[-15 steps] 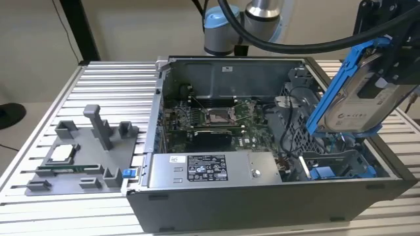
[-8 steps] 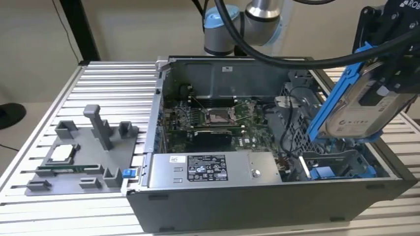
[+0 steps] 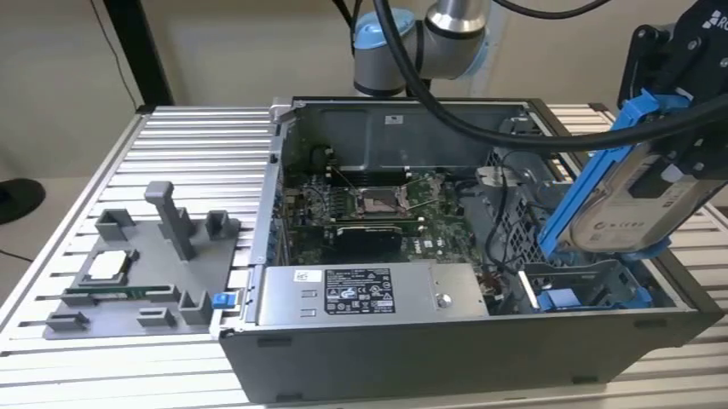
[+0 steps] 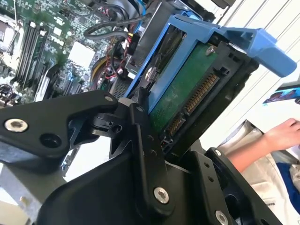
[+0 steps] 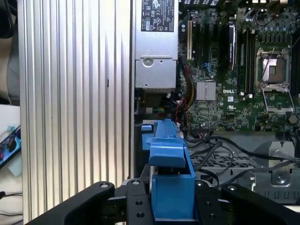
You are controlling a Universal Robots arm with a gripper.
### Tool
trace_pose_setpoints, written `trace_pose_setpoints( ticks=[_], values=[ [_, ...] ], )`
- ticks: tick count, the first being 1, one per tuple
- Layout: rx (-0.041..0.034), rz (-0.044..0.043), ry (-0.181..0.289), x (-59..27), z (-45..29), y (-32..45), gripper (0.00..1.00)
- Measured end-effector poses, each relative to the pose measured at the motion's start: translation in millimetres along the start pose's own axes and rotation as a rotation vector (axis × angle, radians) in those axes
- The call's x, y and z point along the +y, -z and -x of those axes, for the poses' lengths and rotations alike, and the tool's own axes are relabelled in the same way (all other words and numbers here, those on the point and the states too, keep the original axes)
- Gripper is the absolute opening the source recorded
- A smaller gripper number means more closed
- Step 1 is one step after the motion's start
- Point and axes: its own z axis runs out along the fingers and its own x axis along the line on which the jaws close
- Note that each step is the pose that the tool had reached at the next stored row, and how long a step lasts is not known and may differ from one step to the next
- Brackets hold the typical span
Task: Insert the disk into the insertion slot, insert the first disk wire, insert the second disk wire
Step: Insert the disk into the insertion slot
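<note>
My gripper is shut on the disk, a silver-grey drive with a white label in a bright blue carrier. The disk hangs tilted and steep above the case's near corner at the exterior view's right. Just under its lower end lies the insertion slot, a grey bay with blue rails, and the two stand apart. In the second wrist view the disk shows its green board and connector between my black fingers. In the first wrist view the blue carrier sits in my gripper, with the slot's blue tab beyond.
The open computer case stands on a ribbed aluminium table. Inside are the grey power-supply box, the motherboard and black cables over a perforated cage. A grey fixture stands at the exterior view's left. A person's hand is nearby.
</note>
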Motion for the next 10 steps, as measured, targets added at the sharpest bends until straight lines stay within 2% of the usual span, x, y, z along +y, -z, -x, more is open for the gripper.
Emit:
trace_pose_setpoints(
  ticks=[10],
  values=[
    [0.0000,0.0000,0.000,-1.9,-3.5,-3.2,0.00]
  ],
)
